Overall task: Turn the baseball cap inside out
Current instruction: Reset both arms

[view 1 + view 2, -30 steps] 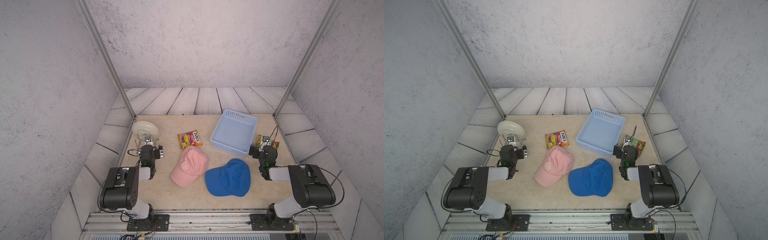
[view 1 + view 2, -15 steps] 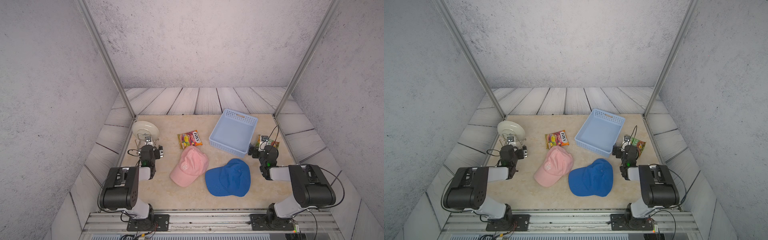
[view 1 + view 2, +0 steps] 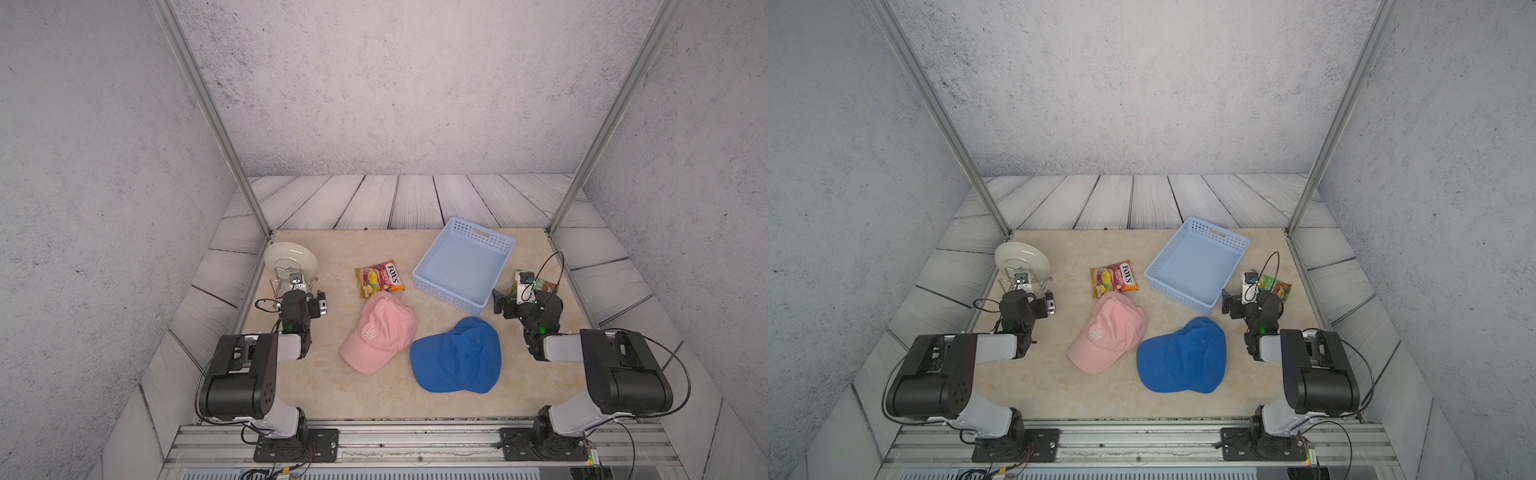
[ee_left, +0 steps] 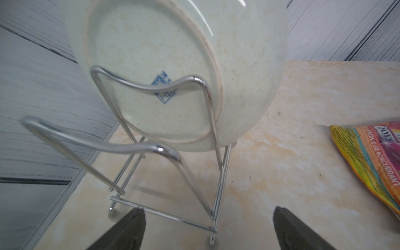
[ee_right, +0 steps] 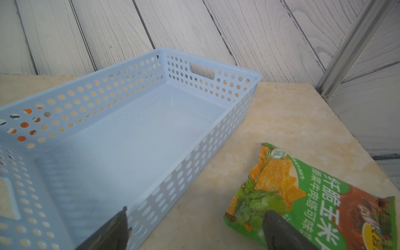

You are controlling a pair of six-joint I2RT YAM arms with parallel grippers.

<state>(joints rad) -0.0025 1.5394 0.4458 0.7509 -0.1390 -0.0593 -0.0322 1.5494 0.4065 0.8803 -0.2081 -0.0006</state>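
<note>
Pink fabric baseball cap point(image 3: 380, 332) and blue fabric baseball cap point(image 3: 459, 357) lie lengthwise, brims pointing away from the pale-blue perforated plastic basket point(image 3: 444, 293); left fingers point(image 4: 129, 229) and right fingers point(image 5: 281, 229) released.

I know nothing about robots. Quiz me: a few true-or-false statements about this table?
1. The pink fabric baseball cap lies next to the blue fabric baseball cap. True.
2. The light-blue perforated plastic basket holds a cap. False: it is empty.
3. The white ceramic plate stands in a metal wire rack. True.
4. The left fingers grip the pink cap. False: they and the right fingers are open, holding nothing.
</note>
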